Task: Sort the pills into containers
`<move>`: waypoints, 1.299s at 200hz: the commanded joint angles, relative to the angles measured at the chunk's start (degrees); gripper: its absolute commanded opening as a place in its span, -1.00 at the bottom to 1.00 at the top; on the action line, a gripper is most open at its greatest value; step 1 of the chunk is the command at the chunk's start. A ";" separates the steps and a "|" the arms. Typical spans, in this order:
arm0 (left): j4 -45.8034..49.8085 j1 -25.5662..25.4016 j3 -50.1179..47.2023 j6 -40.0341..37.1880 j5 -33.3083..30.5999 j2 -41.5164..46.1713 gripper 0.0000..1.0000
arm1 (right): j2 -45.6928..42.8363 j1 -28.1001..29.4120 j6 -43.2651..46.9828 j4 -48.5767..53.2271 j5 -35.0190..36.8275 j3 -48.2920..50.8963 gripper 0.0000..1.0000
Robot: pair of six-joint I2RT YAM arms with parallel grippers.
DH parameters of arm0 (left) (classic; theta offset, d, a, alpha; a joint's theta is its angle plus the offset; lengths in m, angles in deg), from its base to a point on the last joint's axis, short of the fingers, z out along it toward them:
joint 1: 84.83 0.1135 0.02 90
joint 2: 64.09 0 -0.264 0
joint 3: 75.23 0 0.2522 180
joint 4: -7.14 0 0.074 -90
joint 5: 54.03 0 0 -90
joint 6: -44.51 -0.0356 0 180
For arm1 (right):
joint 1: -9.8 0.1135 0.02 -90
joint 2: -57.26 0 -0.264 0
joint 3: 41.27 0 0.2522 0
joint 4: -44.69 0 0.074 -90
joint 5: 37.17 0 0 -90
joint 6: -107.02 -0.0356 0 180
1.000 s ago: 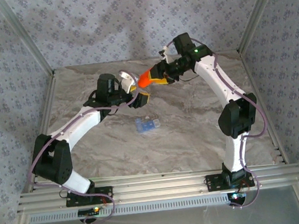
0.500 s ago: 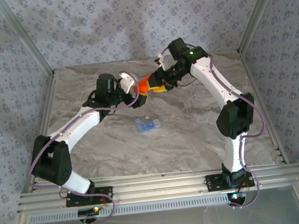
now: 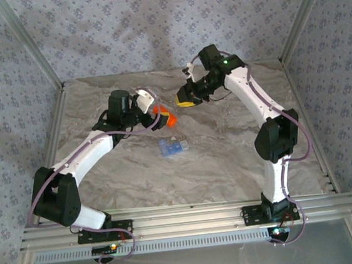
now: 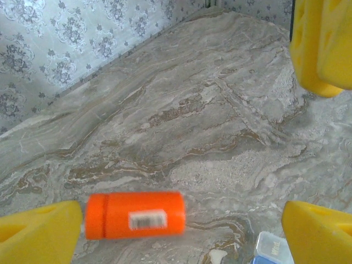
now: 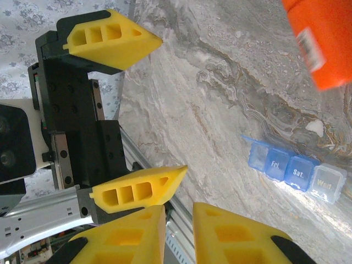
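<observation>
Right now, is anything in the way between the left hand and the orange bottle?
No, nothing I can see is in the way. The orange bottle lies sideways between the open yellow fingers of the left hand, close beside one of them. The blue pill box sits off by the other finger.

You have free worktop (image 3: pixel 241 156) to the right of and in front of the pill organizer (image 3: pixel 173 147). Behind it, the orange bottle (image 3: pixel 166 118) lies between the spread fingers of the left gripper (image 4: pixel 181 234).
</observation>
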 commanded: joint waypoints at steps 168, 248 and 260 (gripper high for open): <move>4.64 11.19 2.09 37.53 -4.32 -3.80 0.99 | 28.41 2.44 0.48 -13.27 25.98 -20.38 0.54; 10.89 11.94 -1.19 37.44 -5.77 1.00 0.99 | 35.94 6.25 11.32 -15.47 29.40 -25.71 0.71; 10.92 12.15 -1.87 37.62 -5.86 1.77 0.99 | 36.26 7.45 13.61 -14.40 31.28 -25.49 0.73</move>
